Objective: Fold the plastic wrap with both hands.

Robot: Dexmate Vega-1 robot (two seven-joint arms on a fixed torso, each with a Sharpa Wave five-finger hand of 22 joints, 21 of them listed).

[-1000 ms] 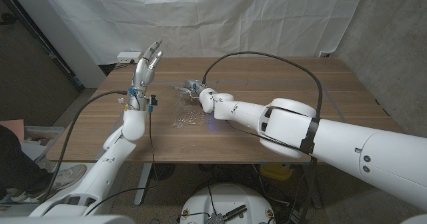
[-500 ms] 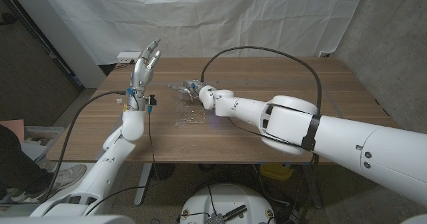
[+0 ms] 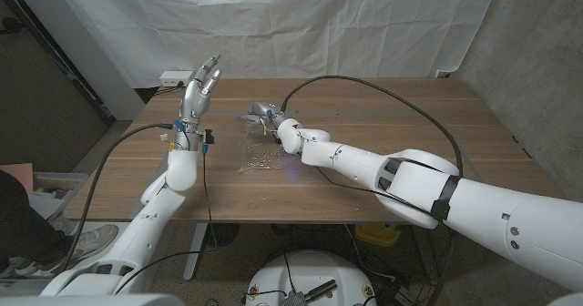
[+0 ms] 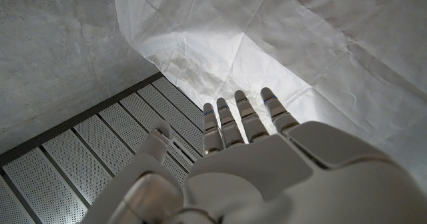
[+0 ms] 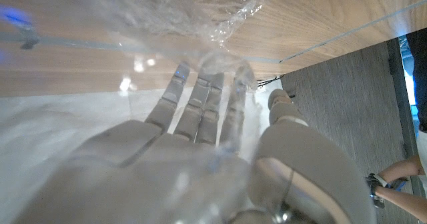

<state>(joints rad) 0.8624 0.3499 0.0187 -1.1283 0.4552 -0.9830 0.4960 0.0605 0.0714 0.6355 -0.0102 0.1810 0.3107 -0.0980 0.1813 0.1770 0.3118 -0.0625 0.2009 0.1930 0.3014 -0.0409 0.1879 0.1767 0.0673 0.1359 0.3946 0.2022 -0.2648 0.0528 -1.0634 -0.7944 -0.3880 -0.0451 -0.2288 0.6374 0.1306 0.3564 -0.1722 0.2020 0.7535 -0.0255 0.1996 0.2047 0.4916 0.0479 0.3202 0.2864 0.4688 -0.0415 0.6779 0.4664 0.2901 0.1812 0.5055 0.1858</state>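
Clear wrap point(image 3: 256, 149) lies crumpled on the wooden bench point(image 3: 383, 124), left of middle, one end lifted toward the right hand point(image 3: 265, 115). Right hand seems to hold that end; film drapes over its fingers point(image 5: 200, 104) in the wrist view, but the exact grip is hard to tell. Left hand point(image 3: 199, 86) is raised off the bench, fingers apart, holding nothing. No neat fold visible yet; judged early, most folding left, left hand not engaged.

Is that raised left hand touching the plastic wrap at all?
Apart. The head view shows the left hand lifted in the air, with bare table between it and the plastic wrap.
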